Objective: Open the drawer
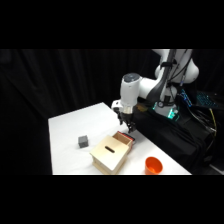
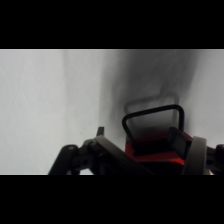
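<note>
White bench (image 1: 75, 130) carrying a pale wooden box (image 1: 111, 154) at its near edge. The drawer (image 1: 124, 138) projects partly from the box toward the arm, reddish inside exposed (partly open; further travel apparently remains). Gripper (image 1: 126, 126) directly above its wire handle (image 2: 152, 122); it is released, not clenched.

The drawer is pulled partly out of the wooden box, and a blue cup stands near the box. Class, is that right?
Not quite. The cup is orange, not blue, as the side view shows. The drawer is indeed partly out of the wooden box.
</note>
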